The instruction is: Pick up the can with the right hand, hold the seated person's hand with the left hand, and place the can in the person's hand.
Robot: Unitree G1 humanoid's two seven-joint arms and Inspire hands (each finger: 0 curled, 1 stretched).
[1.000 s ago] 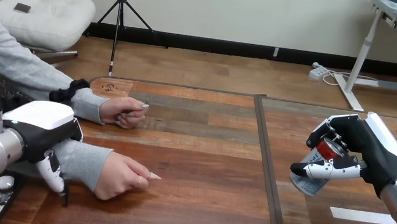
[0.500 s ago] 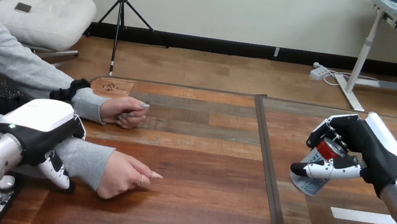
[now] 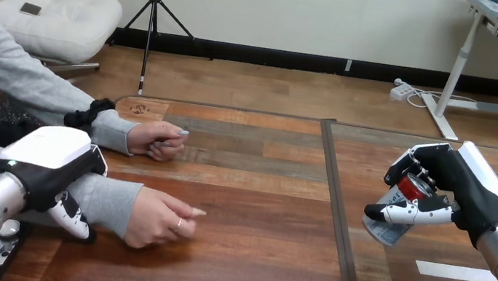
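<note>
My right hand [image 3: 471, 188] is shut on the can [image 3: 398, 209], a silver can with a red top, and holds it tilted above the right half of the table. My left hand [image 3: 50, 164] lies over the grey sleeve of the person's nearer forearm [image 3: 105, 203], just behind the wrist; I cannot tell whether it grips. The person's nearer hand [image 3: 160, 219] rests on the table, loosely closed and knuckles up, one finger pointing right. Further back, the person's other hand [image 3: 156, 139] rests on the table as a loose fist.
The wooden table [image 3: 251, 258] has a dark seam [image 3: 334, 219] running front to back between the person's hands and the can. A white strip of tape [image 3: 455, 272] lies on the table below my right hand.
My left hand has risen and shifted slightly right over the person's forearm. The person's nearer hand has lifted its pointing finger a little. My right hand and the can have not moved.
</note>
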